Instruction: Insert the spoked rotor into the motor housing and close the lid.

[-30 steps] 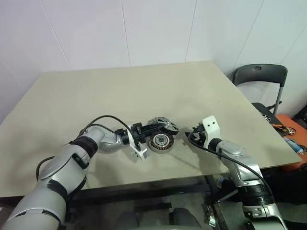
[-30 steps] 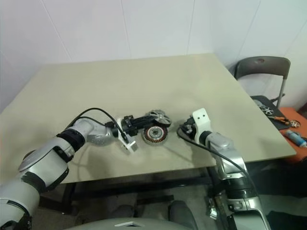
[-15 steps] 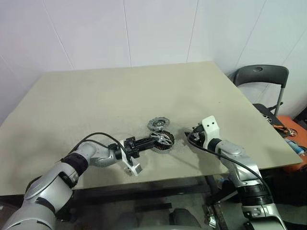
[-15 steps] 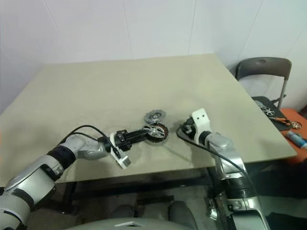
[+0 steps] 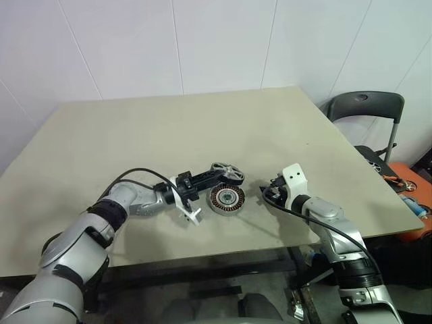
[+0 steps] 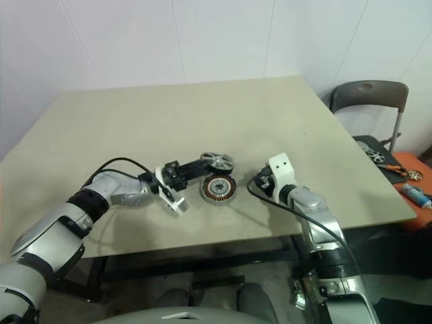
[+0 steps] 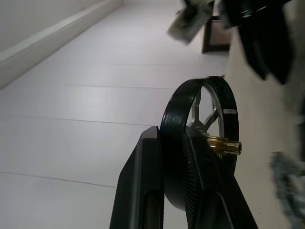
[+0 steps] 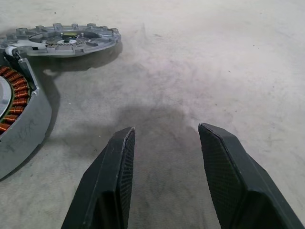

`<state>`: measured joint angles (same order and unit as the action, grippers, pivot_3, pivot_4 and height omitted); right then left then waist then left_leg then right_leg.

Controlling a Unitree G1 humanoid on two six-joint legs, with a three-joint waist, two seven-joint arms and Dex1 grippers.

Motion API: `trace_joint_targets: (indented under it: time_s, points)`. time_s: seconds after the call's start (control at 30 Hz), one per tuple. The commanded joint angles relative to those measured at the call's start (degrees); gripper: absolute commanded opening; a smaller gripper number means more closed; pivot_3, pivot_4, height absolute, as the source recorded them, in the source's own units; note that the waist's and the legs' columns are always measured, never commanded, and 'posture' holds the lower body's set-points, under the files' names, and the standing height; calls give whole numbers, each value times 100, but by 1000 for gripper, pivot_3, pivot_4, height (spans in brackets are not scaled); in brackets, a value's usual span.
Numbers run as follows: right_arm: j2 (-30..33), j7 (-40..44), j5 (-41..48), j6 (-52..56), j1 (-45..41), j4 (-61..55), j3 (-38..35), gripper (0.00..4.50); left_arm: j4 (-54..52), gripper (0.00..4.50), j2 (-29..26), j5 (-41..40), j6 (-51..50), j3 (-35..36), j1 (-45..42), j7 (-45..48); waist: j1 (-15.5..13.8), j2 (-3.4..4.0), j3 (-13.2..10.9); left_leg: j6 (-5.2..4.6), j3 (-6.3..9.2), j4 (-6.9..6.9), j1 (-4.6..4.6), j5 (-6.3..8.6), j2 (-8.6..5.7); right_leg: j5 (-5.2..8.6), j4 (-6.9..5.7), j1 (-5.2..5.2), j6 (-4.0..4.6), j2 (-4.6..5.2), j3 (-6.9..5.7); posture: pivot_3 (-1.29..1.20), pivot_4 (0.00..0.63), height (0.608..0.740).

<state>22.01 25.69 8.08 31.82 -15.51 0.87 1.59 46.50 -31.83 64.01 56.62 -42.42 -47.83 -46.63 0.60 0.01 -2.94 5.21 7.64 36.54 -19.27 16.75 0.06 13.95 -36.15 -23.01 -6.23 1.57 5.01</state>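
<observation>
Setting: beige table [image 5: 169, 128] against a white panelled wall, with a grey folding chair [image 5: 368, 108] off its right corner.
Motor housing [image 5: 225, 198]: sits on the table near the front edge, open side up, copper windings exposed and nothing yet seated inside.
Lid [image 8: 64, 38]: hangs open just above the table behind the housing, joined to its rim.
Spoked rotor [image 5: 227, 173]: dark ring with pale spokes and a brass shaft, carried in the air above and slightly behind the housing.
Left gripper [image 7: 183, 157]: fingers clamped on the rotor's rim.
Right gripper [image 8: 164, 157]: fingers parted and empty, low over bare table just right of the housing.
Change: half a second earlier the rotor hung low at the housing's near side; it now stands higher and further back, with the housing fully exposed again.
Meaning: insertion is judged not yet achieved; the rotor probably needs realigning over the bore before lowering, and the lid step remains.
</observation>
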Motion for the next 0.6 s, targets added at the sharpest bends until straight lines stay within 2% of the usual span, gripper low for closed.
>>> trace_joint_targets:
  time_s: [0.03,0.6]
  points:
    - [-13,-10,-4,-113,-86,-111,-43,2246,153,185,99,-94,51,63,-172,-6,9,0,0,0,0,0,0,0,0,-1,0,0,2,0,0,0,0,740]
    - [-34,-29,-41,-131,-141,-42,-40,2246,516,185,193,-40,254,-155,89,83,1,0,0,0,0,1,1,0,0,-2,-2,0,2,0,0,0,0,740]
